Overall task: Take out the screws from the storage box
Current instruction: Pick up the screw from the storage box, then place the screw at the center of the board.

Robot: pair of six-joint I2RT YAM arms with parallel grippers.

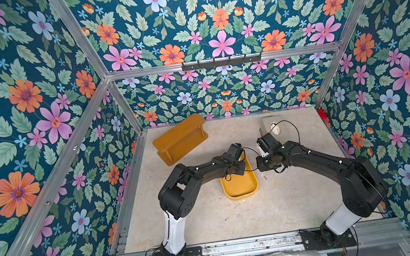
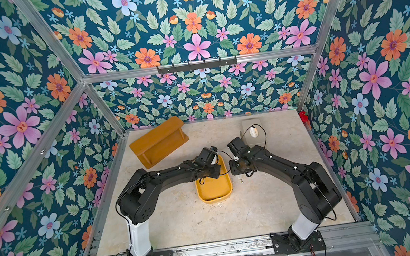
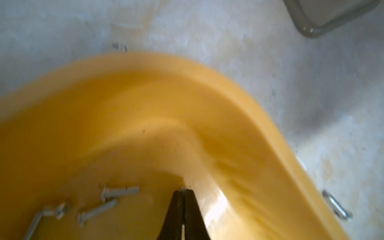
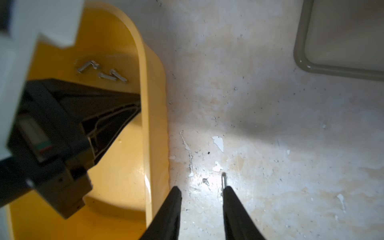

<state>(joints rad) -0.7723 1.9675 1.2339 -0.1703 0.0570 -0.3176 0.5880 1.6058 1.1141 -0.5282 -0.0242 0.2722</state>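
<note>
Bimanual rig over a pale, mottled worktop (image 1: 237, 218). The storage box (image 1: 241, 187), a shallow mustard-yellow tray with rounded corners, lies near the middle of the worktop between the two arms, its long axis pointing away from the robot's base. The left claw (image 3: 182, 192) is lowered inside the box toward its far, rounded end. Its two black fingers are pressed together at the tips, and whether anything is caught between them is too small to tell. Several of the screws (image 3: 97, 207) lie loose on the box floor in a small cluster near that claw, apart from its tips. One stray screw (image 4: 224, 180) lies on the worktop outside the box, close to its right wall. The right claw (image 4: 202, 193) hangs low over this patch of worktop just beside the box, fingers spread, with one fingertip right next to the stray screw. A grey-beige tissue box (image 1: 269, 123) stands at the far right of the worktop, and a wooden shelf (image 1: 178, 140) at the far left.
</note>
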